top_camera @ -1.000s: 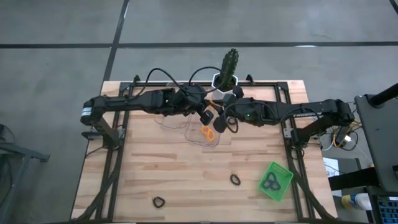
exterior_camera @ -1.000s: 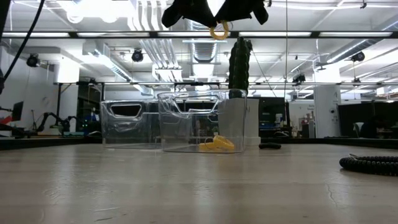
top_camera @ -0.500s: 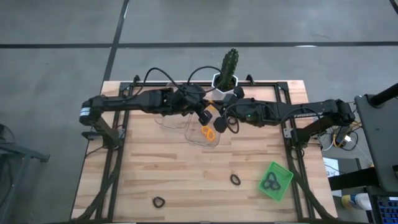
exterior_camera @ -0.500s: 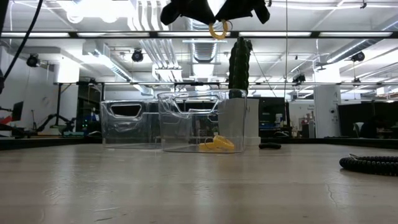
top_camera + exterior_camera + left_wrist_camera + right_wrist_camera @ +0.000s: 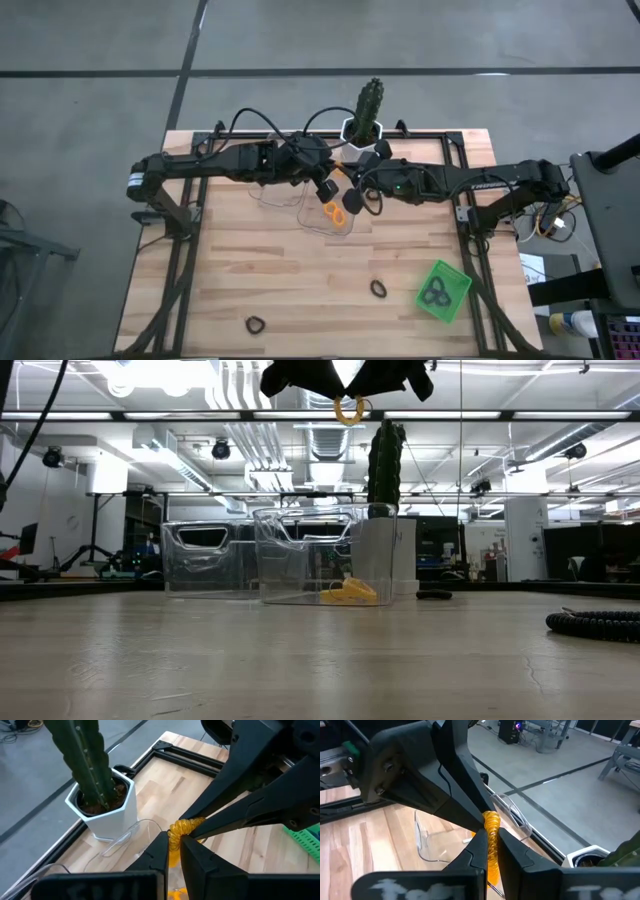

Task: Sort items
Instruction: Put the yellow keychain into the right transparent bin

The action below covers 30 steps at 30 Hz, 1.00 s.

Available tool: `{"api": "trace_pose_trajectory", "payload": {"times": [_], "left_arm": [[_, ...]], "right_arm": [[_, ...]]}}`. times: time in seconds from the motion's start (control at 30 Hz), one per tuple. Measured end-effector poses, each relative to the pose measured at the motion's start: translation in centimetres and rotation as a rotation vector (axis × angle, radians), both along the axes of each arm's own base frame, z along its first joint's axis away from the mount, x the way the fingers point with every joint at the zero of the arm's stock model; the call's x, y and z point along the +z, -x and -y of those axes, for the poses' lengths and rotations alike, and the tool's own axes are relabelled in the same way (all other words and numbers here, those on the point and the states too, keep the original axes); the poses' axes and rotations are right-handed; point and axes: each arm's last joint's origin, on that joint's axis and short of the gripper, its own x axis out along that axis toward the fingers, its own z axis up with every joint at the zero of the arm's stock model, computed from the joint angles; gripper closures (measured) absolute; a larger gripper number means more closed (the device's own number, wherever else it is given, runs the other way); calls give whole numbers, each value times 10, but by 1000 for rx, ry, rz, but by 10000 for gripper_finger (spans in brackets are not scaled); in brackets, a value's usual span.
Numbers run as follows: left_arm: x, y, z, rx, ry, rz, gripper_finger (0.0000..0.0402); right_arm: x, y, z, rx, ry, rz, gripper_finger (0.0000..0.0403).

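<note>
Both grippers meet high above the table over the clear trays, and both are pinched on the same orange loop. In the left wrist view the left gripper has its fingers nearly closed on the orange loop, with the other arm's fingers coming in from the far side and meeting on the same loop. The right wrist view mirrors this: the right gripper is clenched on the loop, which stands up between its jaws.

In the low view the loop hangs just below the two joined fingertips, well above the nearer clear tray, where two other orange loops already lie. A second clear tray stands beside it, and the cactus stands just beyond the grippers.

This looks like a hand-over or a drop in mid-air. The next move calls for one gripper to let go cleanly without the loop snagging, and then a release straight down into the tray with the orange ones.

Two black loops lie on the table well away from the jaws, and more sit in the green tray.
</note>
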Motion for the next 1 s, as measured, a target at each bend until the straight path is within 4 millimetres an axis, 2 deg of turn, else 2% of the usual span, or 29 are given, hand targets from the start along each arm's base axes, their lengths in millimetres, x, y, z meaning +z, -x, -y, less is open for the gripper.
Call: {"api": "trace_pose_trajectory", "payload": {"times": [0.13,0.4,0.63,0.8,1.0], "left_arm": [[0,0,0,-17,6,-2,348],[-1,0,1,-27,10,-3,269],[-4,20,2,-8,17,-150,252],[-16,41,-1,185,15,-330,252],[-37,63,-4,471,-7,-447,252]], "right_arm": [[-2,1,0,0,0,-22,385],[-9,2,0,-4,-5,-64,385],[-42,8,3,-9,-128,-136,385],[-70,6,9,47,-238,-107,385],[-98,-10,12,141,-262,-206,385]]}}
